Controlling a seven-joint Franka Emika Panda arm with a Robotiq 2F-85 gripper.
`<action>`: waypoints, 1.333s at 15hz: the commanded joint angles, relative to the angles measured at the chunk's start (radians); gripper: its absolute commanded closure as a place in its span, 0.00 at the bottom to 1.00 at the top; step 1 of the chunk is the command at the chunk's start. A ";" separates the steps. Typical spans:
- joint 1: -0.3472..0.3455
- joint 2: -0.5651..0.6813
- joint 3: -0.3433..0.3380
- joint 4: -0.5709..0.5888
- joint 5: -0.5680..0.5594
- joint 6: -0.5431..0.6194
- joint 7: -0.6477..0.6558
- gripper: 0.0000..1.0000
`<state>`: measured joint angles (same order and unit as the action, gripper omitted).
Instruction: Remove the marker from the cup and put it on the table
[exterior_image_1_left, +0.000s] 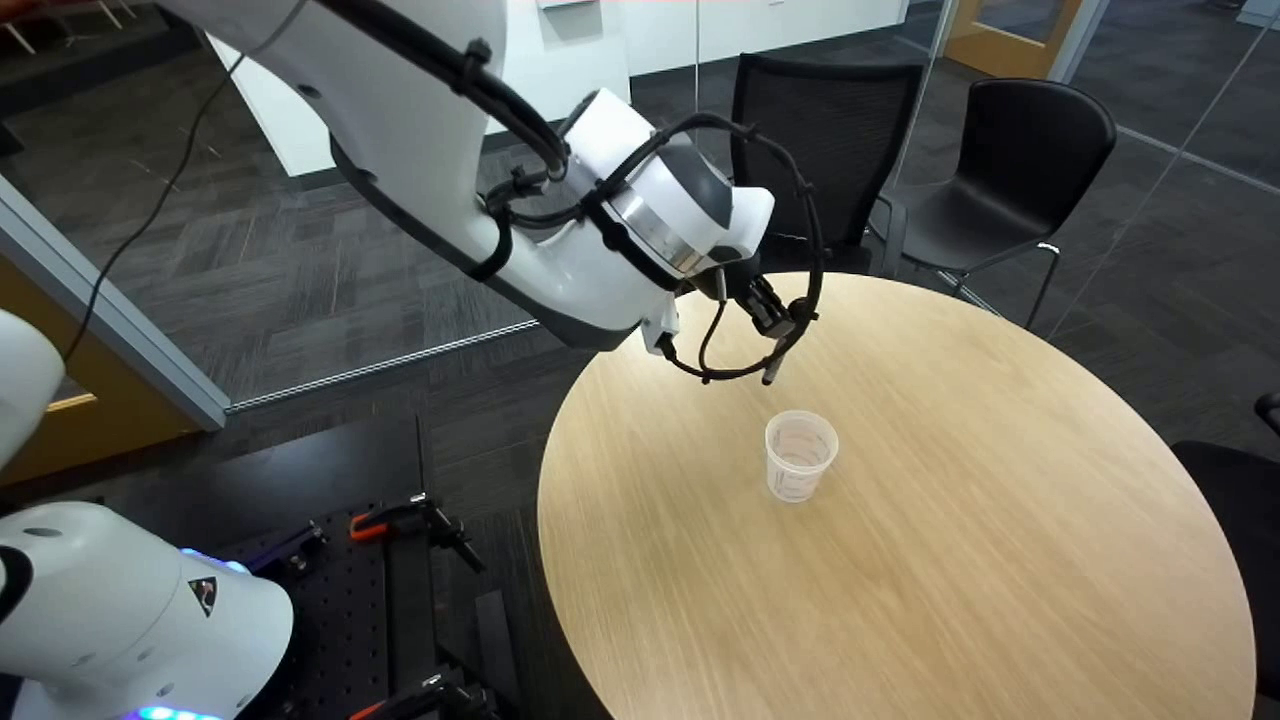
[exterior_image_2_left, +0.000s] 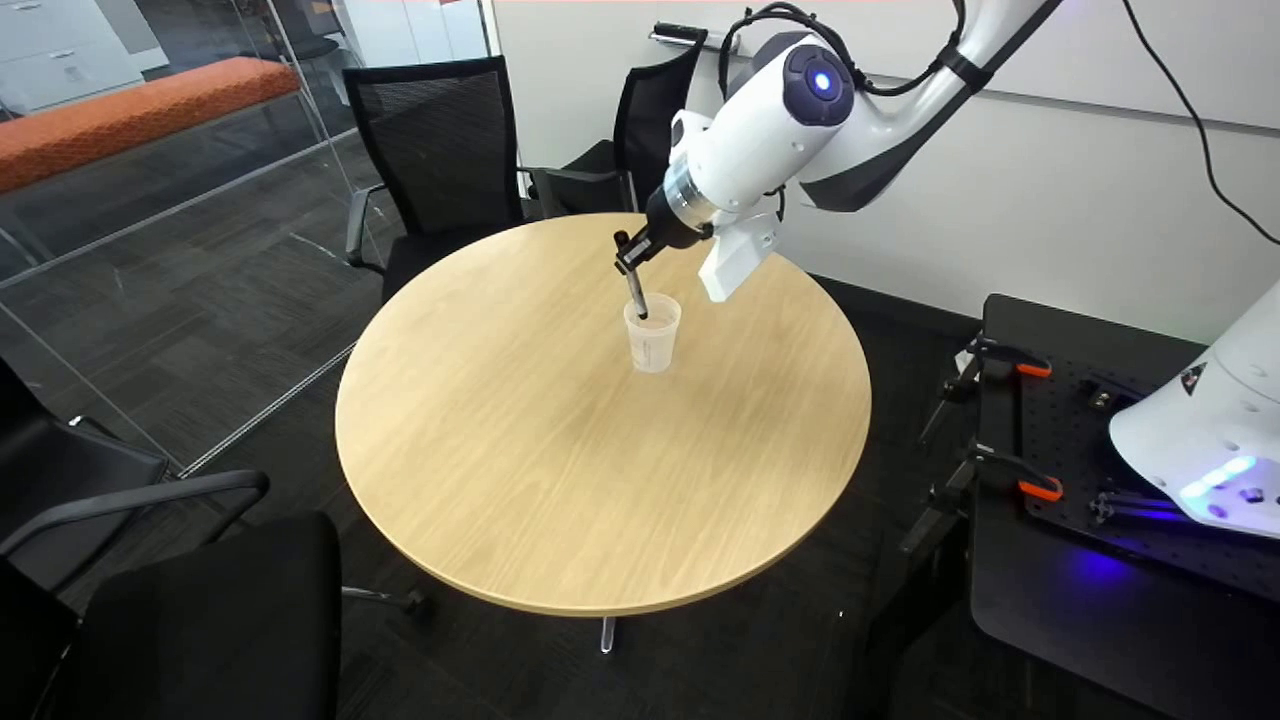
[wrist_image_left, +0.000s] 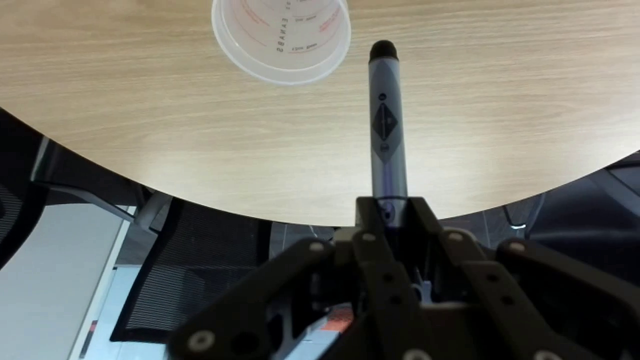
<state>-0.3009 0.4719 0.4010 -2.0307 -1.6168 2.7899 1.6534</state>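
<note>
The marker is grey with a black end. In the wrist view (wrist_image_left: 385, 120) it sticks out from between my fingertips, and it also shows in both exterior views (exterior_image_1_left: 773, 368) (exterior_image_2_left: 636, 292). My gripper (wrist_image_left: 389, 207) is shut on it, also seen in both exterior views (exterior_image_1_left: 782, 325) (exterior_image_2_left: 626, 256). The marker hangs down, slightly tilted, above the table (exterior_image_1_left: 900, 580). The cup (exterior_image_1_left: 798, 470) is white, translucent and upright on the table. In the wrist view the cup (wrist_image_left: 290, 70) is beside the marker's end, apart from it. In an exterior view the marker's end overlaps the cup's rim (exterior_image_2_left: 653, 340).
A black cable (exterior_image_1_left: 815, 230) loops around the gripper. Black chairs (exterior_image_1_left: 1020, 180) (exterior_image_2_left: 435, 150) stand close around the table's edge. The robot base (exterior_image_1_left: 140, 610) is on a separate black stand (exterior_image_2_left: 1040, 590) with clamps, with a gap between stand and table.
</note>
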 joint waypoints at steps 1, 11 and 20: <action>-0.017 0.003 0.023 -0.026 0.114 0.036 -0.156 0.95; -0.041 0.159 0.133 0.024 0.658 -0.075 -0.763 0.95; 0.398 0.189 -0.301 0.171 1.333 -0.220 -1.239 0.95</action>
<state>-0.0059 0.6242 0.2029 -1.9362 -0.3806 2.6487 0.4831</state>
